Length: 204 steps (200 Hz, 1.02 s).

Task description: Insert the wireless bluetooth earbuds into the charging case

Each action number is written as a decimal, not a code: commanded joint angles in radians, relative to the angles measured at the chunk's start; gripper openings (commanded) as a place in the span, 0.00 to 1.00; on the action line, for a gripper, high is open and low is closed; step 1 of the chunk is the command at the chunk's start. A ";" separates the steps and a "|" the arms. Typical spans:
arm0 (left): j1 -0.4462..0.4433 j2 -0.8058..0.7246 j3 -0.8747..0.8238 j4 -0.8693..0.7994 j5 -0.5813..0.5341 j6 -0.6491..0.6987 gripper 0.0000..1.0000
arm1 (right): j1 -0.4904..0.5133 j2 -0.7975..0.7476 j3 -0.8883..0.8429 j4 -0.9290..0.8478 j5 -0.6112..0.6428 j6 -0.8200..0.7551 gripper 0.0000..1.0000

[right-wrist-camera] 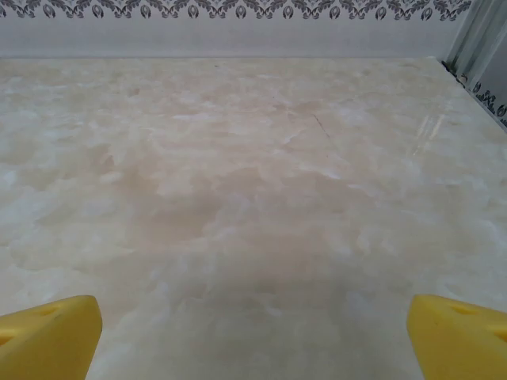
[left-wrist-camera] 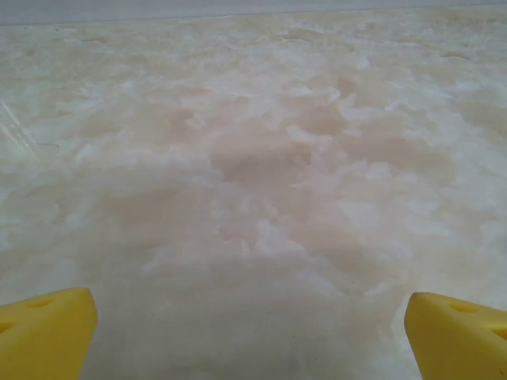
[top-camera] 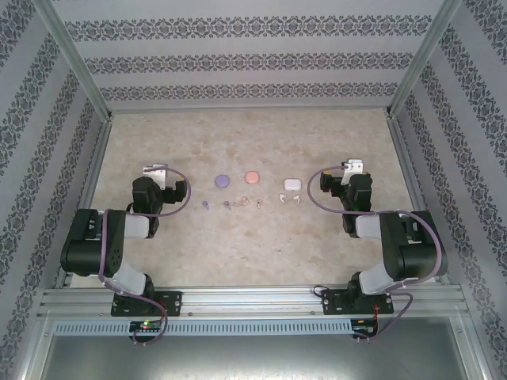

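Nothing is picked up yet, so the step in hand is, I judge, the approach to a first earbud; the left gripper (top-camera: pixel 155 169) has its jaws wide apart and empty, its yellow fingers (left-wrist-camera: pixel 47 328) standing at both lower corners of the left wrist view w/ bare table (top-camera: pixel 253 261) between them; the right gripper (top-camera: pixel 353 166) is the same, wide apart and holding nothing. The task's things lie in the middle, between the two arms: a purple case (top-camera: pixel 223 180), a pink case (top-camera: pixel 252 176) and a white case (top-camera: pixel 291 183) in one row; just nearer to the bases lie the purple earbuds (top-camera: pixel 205 205), the pinkish-beige earbuds (top-camera: pixel 242 203) and the white earbuds (top-camera: pixel 280 199), each pair near the case of its colour but apart from it. If the lids are open I cannot tell, too small; check this first. To do it well, I think: L arm takes purple, R arm takes white, i.e. each the nearest; come down from straight above; narrow the jaws beforehand, because the buds are tiny and lie close to their neighbours; grip across the body, not the thin stem; match the colour w/ the case; the other arm can steady the case so it does not slide.
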 commanded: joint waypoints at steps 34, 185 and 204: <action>-0.003 0.004 0.023 -0.006 -0.045 -0.019 0.99 | -0.003 -0.005 0.007 0.025 -0.017 -0.002 0.98; -0.005 0.005 0.030 -0.018 -0.052 -0.019 0.99 | -0.022 -0.002 0.012 0.018 -0.058 0.013 0.98; -0.005 0.005 0.030 -0.018 -0.050 -0.019 0.99 | -0.030 -0.003 0.013 0.017 -0.072 0.019 0.98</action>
